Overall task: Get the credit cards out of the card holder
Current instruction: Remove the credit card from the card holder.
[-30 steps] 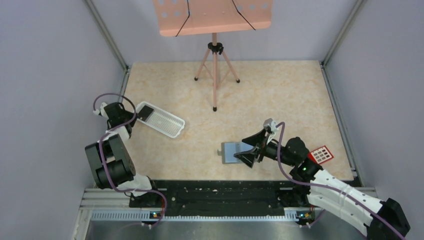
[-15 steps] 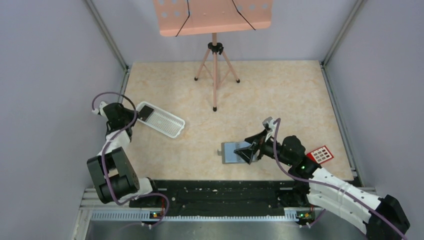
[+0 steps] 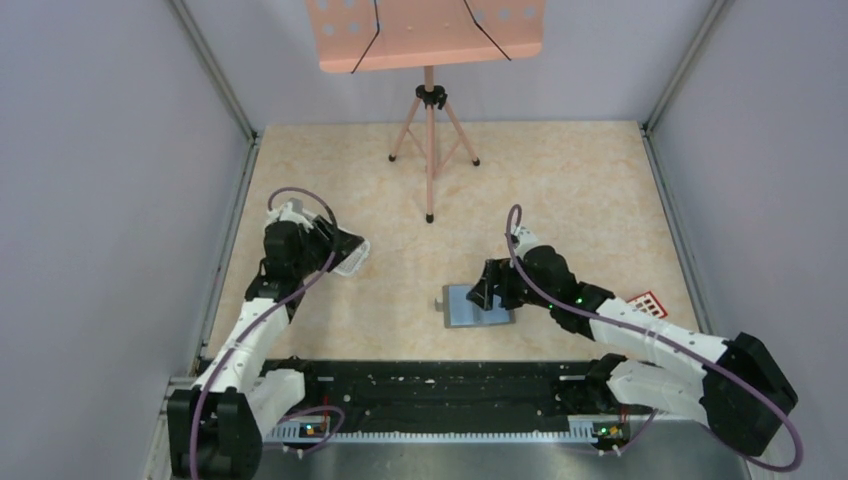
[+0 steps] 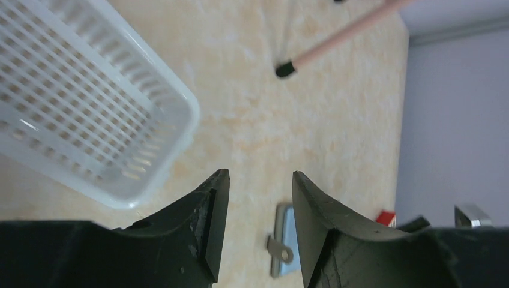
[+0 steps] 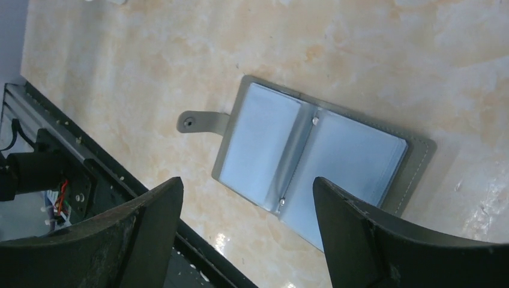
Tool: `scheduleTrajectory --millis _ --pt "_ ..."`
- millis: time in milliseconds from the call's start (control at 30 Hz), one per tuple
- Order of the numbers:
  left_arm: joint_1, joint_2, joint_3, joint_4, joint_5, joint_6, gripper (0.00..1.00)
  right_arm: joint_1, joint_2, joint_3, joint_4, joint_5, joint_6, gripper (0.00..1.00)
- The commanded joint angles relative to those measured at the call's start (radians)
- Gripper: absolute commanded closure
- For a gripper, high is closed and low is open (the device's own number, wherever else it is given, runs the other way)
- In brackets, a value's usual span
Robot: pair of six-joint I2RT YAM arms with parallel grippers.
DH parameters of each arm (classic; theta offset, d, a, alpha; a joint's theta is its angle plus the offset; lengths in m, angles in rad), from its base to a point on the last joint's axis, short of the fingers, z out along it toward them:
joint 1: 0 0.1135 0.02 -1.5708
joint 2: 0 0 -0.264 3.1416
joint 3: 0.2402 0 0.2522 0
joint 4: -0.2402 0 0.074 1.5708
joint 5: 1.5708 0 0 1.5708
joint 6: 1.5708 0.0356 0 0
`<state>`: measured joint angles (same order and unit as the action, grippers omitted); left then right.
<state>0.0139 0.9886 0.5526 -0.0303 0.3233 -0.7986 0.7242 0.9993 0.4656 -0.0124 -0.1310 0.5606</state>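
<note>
The card holder (image 3: 472, 307) lies open and flat near the front middle of the table, bluish-grey inside, with its strap tab to the left. In the right wrist view the card holder (image 5: 354, 156) shows two pale sleeve halves and no card that I can make out. My right gripper (image 3: 487, 291) hovers over it, open wide and empty (image 5: 247, 183). A red card (image 3: 650, 301) with pale squares lies on the table to the right, partly hidden by the right arm. My left gripper (image 3: 348, 248) is open and empty (image 4: 260, 174) above the table; the card holder (image 4: 287, 223) shows far off between its fingers.
A white ribbed tray (image 3: 353, 262) sits under the left gripper, mostly hidden; it fills the left wrist view's upper left (image 4: 78, 102). A pink music stand's tripod (image 3: 430, 150) stands at the back middle. Black rails run along the front edge (image 3: 440, 385).
My left arm swung right from the left wall to over the white tray. My right gripper moved down over the card holder, and the arm now covers more of the red card.
</note>
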Motion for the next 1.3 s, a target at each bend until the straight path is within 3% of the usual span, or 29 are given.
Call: scheduleTrajectory --millis 0,100,167,200,233,267,400,533,933,1267 --pt "-0.125 -0.084 -0.068 -0.053 0.069 -0.027 0.51 0.026 0.067 0.02 -0.005 0.054 0.127 0.22" --pt "-0.165 -0.123 -0.079 -0.085 0.129 0.004 0.51 0.084 0.115 0.036 -0.032 0.153 0.177 0.22" --pt "-0.175 -0.132 -0.068 -0.144 0.167 0.038 0.45 0.116 0.149 0.061 -0.068 0.218 0.19 0.2" --pt "-0.178 -0.131 -0.063 -0.162 0.199 0.06 0.31 0.129 0.164 0.074 -0.082 0.239 0.193 0.19" --pt "-0.183 -0.129 -0.057 -0.183 0.224 0.083 0.06 0.14 0.177 0.085 -0.087 0.251 0.196 0.19" --pt "-0.185 -0.124 -0.051 -0.21 0.247 0.117 0.02 0.157 0.188 0.097 -0.09 0.266 0.2 0.19" --pt "-0.19 -0.128 -0.005 -0.336 0.243 0.227 0.01 0.237 0.265 0.178 -0.167 0.37 0.217 0.19" --pt "-0.196 -0.167 0.001 -0.327 0.257 0.186 0.01 0.277 0.333 0.238 -0.183 0.384 0.241 0.21" --pt "-0.195 -0.259 0.184 -0.591 0.014 0.304 0.01 0.31 0.529 0.339 -0.219 0.463 0.261 0.25" --pt "-0.195 -0.354 0.138 -0.515 0.051 0.309 0.04 0.327 0.553 0.372 -0.337 0.584 0.23 0.32"
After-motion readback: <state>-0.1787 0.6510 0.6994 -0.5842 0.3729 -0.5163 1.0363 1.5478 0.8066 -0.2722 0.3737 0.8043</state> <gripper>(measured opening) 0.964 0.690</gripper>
